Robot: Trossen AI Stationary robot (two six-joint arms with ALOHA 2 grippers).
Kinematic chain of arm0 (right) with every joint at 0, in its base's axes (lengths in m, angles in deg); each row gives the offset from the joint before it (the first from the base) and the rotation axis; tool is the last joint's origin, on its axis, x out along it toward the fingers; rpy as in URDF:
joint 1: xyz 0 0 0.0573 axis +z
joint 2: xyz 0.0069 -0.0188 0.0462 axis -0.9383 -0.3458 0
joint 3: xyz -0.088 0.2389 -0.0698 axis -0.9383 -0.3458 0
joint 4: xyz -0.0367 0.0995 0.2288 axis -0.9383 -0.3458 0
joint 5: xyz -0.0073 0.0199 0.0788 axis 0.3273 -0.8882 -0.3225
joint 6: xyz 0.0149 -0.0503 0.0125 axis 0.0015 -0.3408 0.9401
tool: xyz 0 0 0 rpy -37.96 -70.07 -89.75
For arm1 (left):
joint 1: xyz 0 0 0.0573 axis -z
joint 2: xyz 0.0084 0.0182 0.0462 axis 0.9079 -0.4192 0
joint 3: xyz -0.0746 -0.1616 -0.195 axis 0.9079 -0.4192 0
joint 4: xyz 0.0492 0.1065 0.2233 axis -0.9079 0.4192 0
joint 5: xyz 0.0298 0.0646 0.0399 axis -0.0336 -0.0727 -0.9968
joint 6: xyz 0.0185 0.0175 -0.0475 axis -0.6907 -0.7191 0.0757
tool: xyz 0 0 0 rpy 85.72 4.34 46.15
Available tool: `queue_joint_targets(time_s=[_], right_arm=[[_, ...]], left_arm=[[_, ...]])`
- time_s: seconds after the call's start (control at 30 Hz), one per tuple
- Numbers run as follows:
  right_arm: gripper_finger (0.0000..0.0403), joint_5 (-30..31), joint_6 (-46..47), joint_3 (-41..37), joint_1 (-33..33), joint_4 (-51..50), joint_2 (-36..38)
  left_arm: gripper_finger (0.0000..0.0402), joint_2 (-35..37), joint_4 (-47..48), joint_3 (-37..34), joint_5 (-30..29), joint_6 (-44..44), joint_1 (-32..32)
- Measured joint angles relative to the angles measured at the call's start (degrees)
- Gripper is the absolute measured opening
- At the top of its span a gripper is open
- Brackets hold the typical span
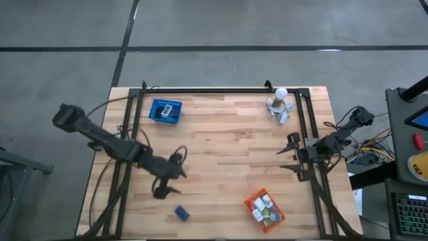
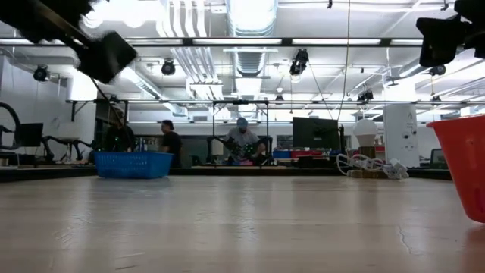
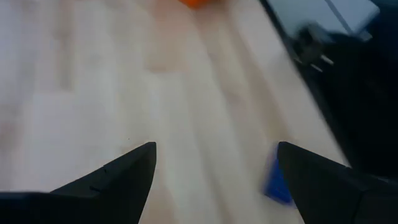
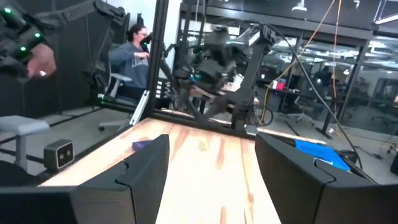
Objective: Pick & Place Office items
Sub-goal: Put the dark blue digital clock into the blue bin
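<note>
A small blue block (image 1: pixel 182 213) lies flat on the table near its near edge; the left wrist view shows it (image 3: pixel 275 182) beside one fingertip. My left gripper (image 1: pixel 170 185) (image 3: pixel 214 152) hovers open above the table, just to the far-left of that block and apart from it. Several small white, green and red items fill the orange mesh basket (image 1: pixel 253 199). The blue mesh basket (image 1: pixel 155 115) at the far left holds a white piece. My right gripper (image 1: pixel 285 152) (image 4: pixel 211 140) waits open at the table's right side, above the wood.
A white ball-topped cluster of clips (image 1: pixel 281 104) stands at the far right corner. A dark frame (image 1: pixel 221 92) runs round the table's edges. Bare wood lies between the two baskets (image 1: pixel 227 147). People sit in the room beyond the far edge (image 2: pixel 241 140).
</note>
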Motion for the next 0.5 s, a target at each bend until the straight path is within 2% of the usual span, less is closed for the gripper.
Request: queue_joint_targets(time_s=[0.2, 0.37, 0.5], right_arm=[[0.0231, -0.01, 0.01, 0.02, 0.01, -0.5, -0.31], [0.0225, -0.87, -0.45, 0.02, 0.01, -0.56, -0.28], [0.022, -0.93, -1.05, 0.02, 0.01, -0.96, 0.17]], left_arm=[[0.0337, -5.11, 7.27, 6.23, -0.93, 3.22, 9.02], [0.0337, -15.83, 14.74, 12.77, 0.35, 2.92, 11.65], [0.0337, -25.44, 22.39, 19.09, 2.17, -0.7, 12.51]])
